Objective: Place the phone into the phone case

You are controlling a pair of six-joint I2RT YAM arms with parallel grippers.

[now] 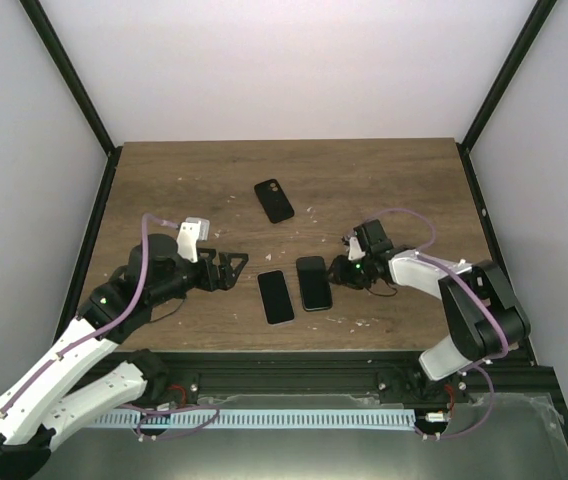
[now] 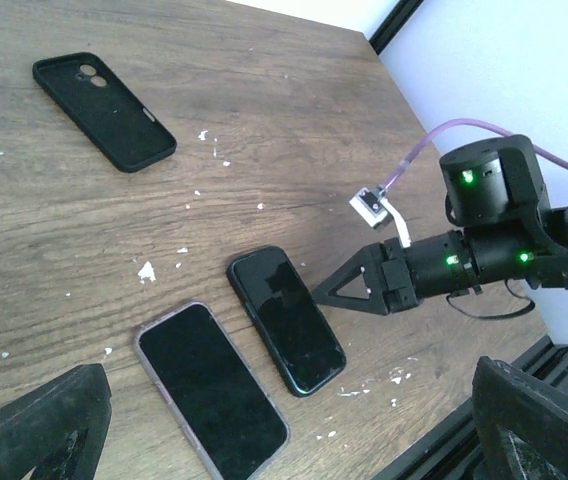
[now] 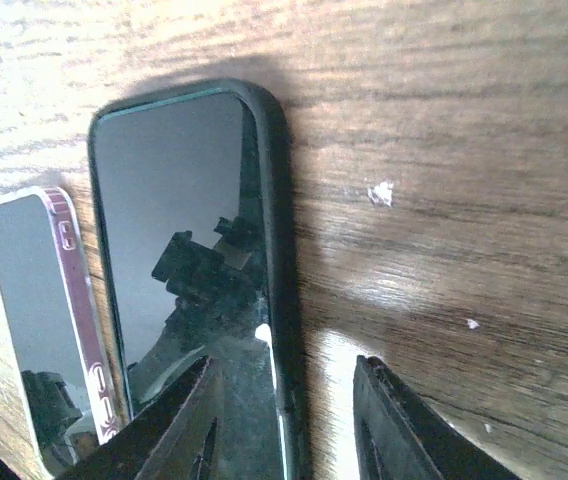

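Observation:
The phone (image 1: pixel 275 296) lies screen up near the table's front, with a clear, faintly purple rim around its edge; it also shows in the left wrist view (image 2: pixel 209 390) and the right wrist view (image 3: pixel 39 320). That rim looks like the phone case, whose back is hidden. My left gripper (image 1: pixel 234 270) is open and empty, just left of the phone and apart from it. My right gripper (image 3: pixel 284 365) is open, low over a second phone in a dark cover (image 1: pixel 313 283). It straddles that phone's right edge, with one finger over the screen and one over the wood.
An empty black cover with camera cutouts (image 1: pixel 274 200) lies farther back, also in the left wrist view (image 2: pixel 104 110). White flecks dot the wooden table (image 1: pixel 404 190). A black frame rail (image 1: pixel 294 372) runs along the front edge.

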